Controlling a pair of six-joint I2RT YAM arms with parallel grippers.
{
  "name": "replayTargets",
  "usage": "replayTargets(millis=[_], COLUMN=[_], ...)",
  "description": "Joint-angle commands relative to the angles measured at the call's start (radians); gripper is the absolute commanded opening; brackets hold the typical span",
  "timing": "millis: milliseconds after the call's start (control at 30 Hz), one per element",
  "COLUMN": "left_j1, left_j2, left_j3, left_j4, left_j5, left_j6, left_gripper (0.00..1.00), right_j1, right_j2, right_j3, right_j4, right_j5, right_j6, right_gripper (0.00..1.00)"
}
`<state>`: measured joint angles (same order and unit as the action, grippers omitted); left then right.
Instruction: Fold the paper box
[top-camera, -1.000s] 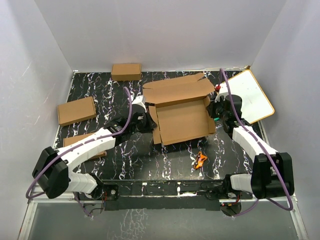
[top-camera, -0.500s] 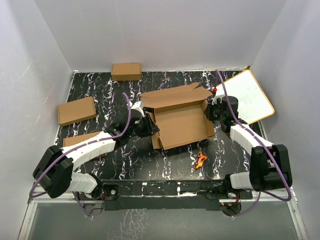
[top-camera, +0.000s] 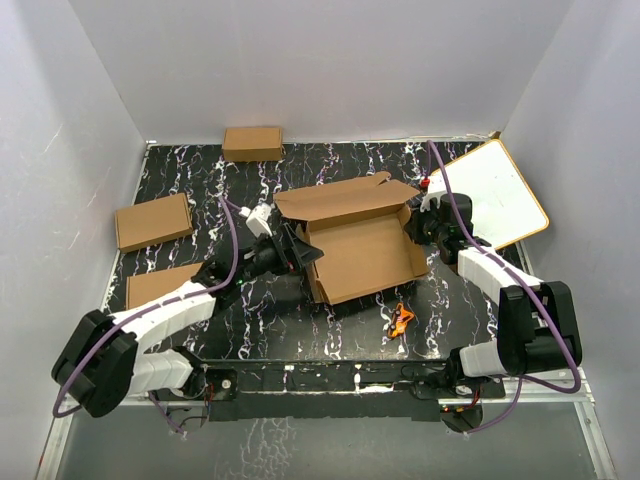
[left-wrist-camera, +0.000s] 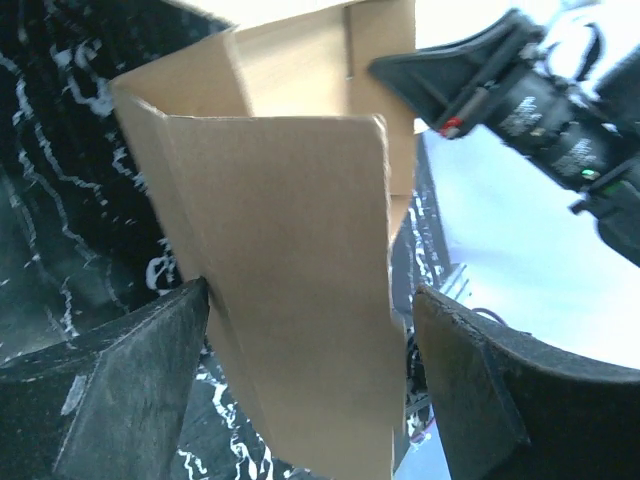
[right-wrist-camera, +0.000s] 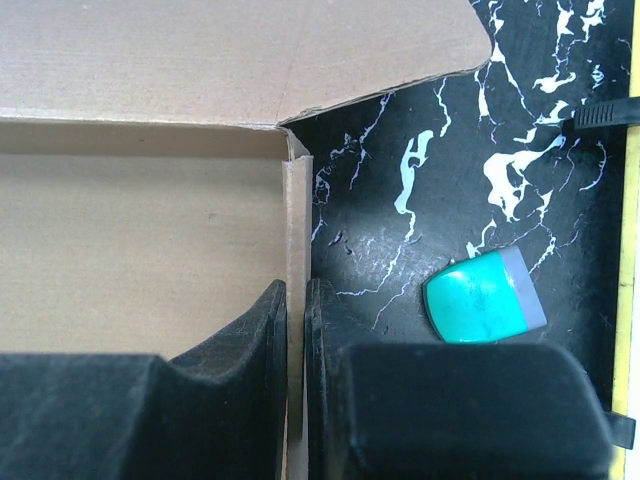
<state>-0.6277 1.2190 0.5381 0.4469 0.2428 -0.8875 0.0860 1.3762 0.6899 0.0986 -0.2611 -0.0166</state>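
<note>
Cardboard paper box (top-camera: 360, 245), at the centre of the table (top-camera: 200, 195), is pinched at its three o'clock wall by the right gripper (right-wrist-camera: 296, 380); its nine o'clock flap, straddled by the wide-spread left gripper (left-wrist-camera: 310, 320), should be folded squarely along its crease.

The top view looks down over the whole table (top-camera: 250, 310); both wrist views sit close against the box (top-camera: 365, 250), which all three share.

The brown corrugated paper box (top-camera: 365, 250) lies mid-tabletop (top-camera: 200, 185). From it: one small brown cardboard box (top-camera: 252, 143) at ten o'clock, a second (top-camera: 152, 221) at nine, a third (top-camera: 140, 285) just before that one, a white tan-rimmed board (top-camera: 495, 190) at two, a small orange object (top-camera: 401, 320) at five.
</note>
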Motion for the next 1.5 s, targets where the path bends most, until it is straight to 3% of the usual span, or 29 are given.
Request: replayTargets(millis=[0,267,567,833,1033,1200,1333,1467], left_j1=[0.011,0.030,0.053,0.062,0.067,0.067,0.067,0.068], left_j2=[-0.078,-0.053,-0.011,0.038,0.088,0.092,0.090,0.121], left_j3=[-0.033,-0.130,-0.180,-0.210,-0.196,-0.157,-0.129,-0.125], left_j4=[0.154,0.329,0.459,0.539,0.501,0.345,0.252,0.281], left_j5=[0.064,0.101,0.092,0.095,0.097,0.078,0.071,0.100], left_j6=[-0.018,-0.109,-0.177,-0.209,-0.205,-0.151,-0.111,-0.114], left_gripper=[0.81,0.81,0.71,0.50,0.08,0.07,0.16,0.30], right_j1=[0.004,0.003,0.004,0.004,0.004,0.004,0.003,0.004], right_j2=[-0.002,0.003,0.012,0.012,0.009,0.009,0.009,0.010], right_j3=[0.020,0.022,0.025,0.026,0.026,0.026,0.026,0.026], right_j4=[0.078,0.076,0.069,0.068,0.066,0.066,0.067,0.068], right_j5=[-0.016,-0.021,-0.026,-0.028,-0.027,-0.028,-0.029,-0.030], right_j6=[0.015,0.015,0.016,0.015,0.014,0.015,0.015,0.016], right_gripper=[0.08,0.08,0.08,0.08,0.08,0.08,0.08,0.08])
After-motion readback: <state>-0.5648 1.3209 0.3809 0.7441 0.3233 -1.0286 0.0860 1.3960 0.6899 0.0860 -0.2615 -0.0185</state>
